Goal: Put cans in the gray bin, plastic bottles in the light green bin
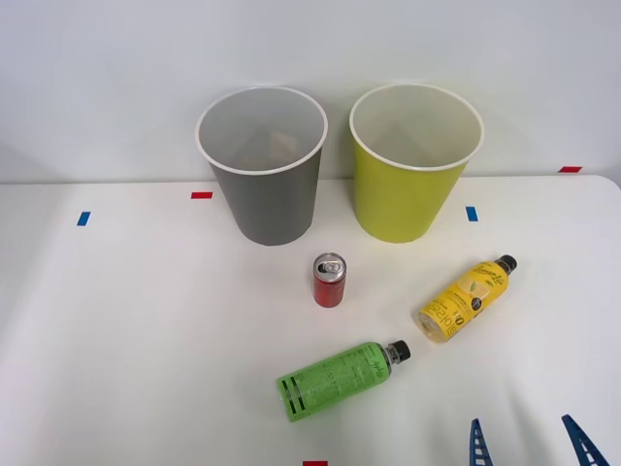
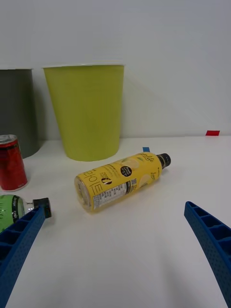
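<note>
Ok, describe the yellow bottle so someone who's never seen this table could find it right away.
Start at the light green bin at the back of the white table. Just in front of it, slightly toward the robot's right, the yellow bottle lies on its side. Unlike the green bottle and the upright red can, it has a yellow lemon-printed label.

A: Item, open counter (image 1: 126, 330)?
B: Wide bare stretch on the robot's left; nothing stood there.
A: Item, obstructions ahead of the claw (image 1: 529, 442)?
B: Its fingers were spread. Yellow bottle (image 2: 120, 180) lay on its side straight ahead, with bare counter between. Green bottle (image 1: 340, 380) lay to its left, cap near one blue finger (image 2: 19, 245). Red can (image 1: 329, 281) stood upright beyond, apart from both.
A: Item, bins?
B: Gray bin (image 1: 264, 199) and light green bin (image 1: 406, 194) stood at the back, narrow gap between, mouths open.
</note>
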Tool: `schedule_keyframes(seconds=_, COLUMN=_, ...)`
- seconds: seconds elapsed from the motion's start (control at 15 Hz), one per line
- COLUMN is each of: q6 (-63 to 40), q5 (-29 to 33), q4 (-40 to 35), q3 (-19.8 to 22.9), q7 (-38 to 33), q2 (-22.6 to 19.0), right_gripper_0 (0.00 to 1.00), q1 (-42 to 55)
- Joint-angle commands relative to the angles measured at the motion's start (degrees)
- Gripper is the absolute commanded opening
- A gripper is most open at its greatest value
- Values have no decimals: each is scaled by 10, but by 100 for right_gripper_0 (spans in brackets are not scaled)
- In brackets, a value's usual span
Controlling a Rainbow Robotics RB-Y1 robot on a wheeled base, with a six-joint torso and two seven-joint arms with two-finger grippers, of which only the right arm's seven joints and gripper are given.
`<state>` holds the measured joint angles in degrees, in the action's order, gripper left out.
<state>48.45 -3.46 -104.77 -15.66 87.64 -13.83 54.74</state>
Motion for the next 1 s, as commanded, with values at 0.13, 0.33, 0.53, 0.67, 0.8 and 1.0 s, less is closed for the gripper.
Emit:
schedule_keyframes(seconds=0.13, q6=7, q5=5, q4=0, q3=5, q7=1, q2=-3, right_gripper_0=100, q1=0)
schedule_keyframes(seconds=0.33, q6=7, q5=5, q4=0, q3=5, q7=1, q2=-3, right_gripper_0=100, q1=0)
schedule_keyframes(seconds=0.53, q6=7, q5=5, q4=0, q3=5, q7=1, q2=-3, right_gripper_0=100, q1=0)
schedule_keyframes(seconds=0.67, q6=7, q5=5, q4=0, q3=5, q7=1, q2=-3, right_gripper_0=100, q1=0)
schedule_keyframes(seconds=0.8, q6=7, q5=5, q4=0, q3=5, q7=1, q2=-3, right_gripper_0=100, q1=0)
schedule_keyframes(seconds=1.0, q6=7, q5=5, q4=0, q3=5, q7=1, q2=-3, right_gripper_0=100, q1=0)
